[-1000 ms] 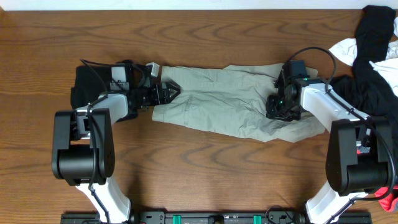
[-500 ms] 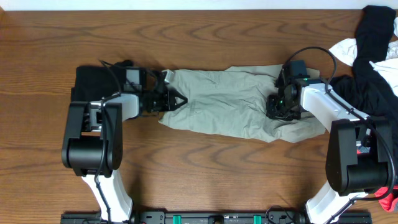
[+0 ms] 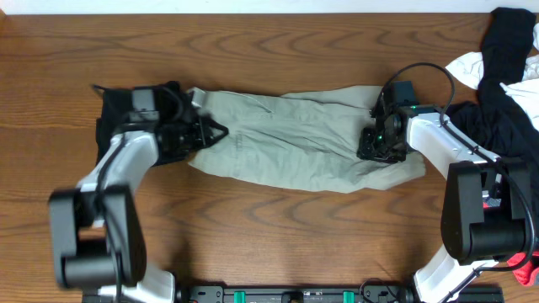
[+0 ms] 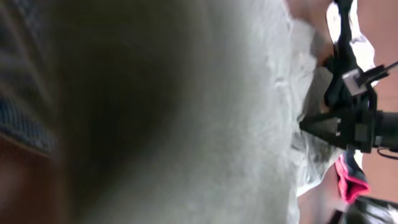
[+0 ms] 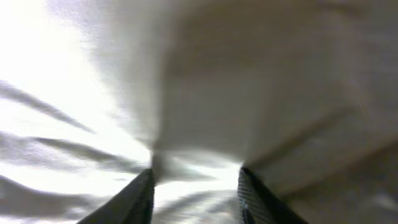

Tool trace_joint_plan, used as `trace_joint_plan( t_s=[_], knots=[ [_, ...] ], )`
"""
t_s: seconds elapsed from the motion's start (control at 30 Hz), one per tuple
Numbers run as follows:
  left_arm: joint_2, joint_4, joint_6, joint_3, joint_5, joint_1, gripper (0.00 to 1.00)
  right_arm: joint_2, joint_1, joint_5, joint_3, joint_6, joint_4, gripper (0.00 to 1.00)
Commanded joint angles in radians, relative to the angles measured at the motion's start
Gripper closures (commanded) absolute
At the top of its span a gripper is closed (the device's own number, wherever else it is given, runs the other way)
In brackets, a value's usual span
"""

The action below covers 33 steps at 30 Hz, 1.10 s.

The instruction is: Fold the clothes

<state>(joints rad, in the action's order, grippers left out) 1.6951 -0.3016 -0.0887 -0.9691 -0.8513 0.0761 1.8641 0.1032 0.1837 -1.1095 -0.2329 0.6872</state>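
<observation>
Pinching shorts (image 3: 286, 143) with left claw (image 3: 210, 132); right claw (image 3: 370, 145) spread just above them. Risk: slipping from pinch if dragged sideways.

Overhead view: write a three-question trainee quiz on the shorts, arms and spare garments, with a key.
1. True or false: the khaki shorts lie folded into a neat square.
2. The black and white pile sits at which part of the table? A far right, B near left, C centre.
3. Fill in: the left gripper has its jaws shut on the shorts' ___ end.
Key: 1 false, they lie spread out; 2 A; 3 left.
</observation>
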Motion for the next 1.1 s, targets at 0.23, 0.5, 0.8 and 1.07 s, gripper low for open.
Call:
trace_joint_plan(
  t_s=[0.23, 0.5, 0.8, 1.07],
  knots=[
    [-0.152, -0.132, 0.007, 0.001, 0.212, 0.017, 0.94, 0.007, -0.003, 0.000, -0.045, 0.006, 0.003, 0.51],
    [-0.153, -0.180, 0.010, 0.001, 0.344, 0.017, 0.94, -0.023, -0.039, 0.056, -0.096, 0.048, 0.034, 0.49],
    [-0.161, -0.205, 0.009, 0.001, 0.347, 0.017, 0.94, -0.097, -0.031, 0.133, -0.126, 0.070, 0.105, 0.53],
    [-0.249, -0.262, 0.010, -0.011, 0.348, 0.017, 0.94, -0.048, -0.012, -0.027, -0.111, 0.073, 0.090, 0.54]
  ],
)
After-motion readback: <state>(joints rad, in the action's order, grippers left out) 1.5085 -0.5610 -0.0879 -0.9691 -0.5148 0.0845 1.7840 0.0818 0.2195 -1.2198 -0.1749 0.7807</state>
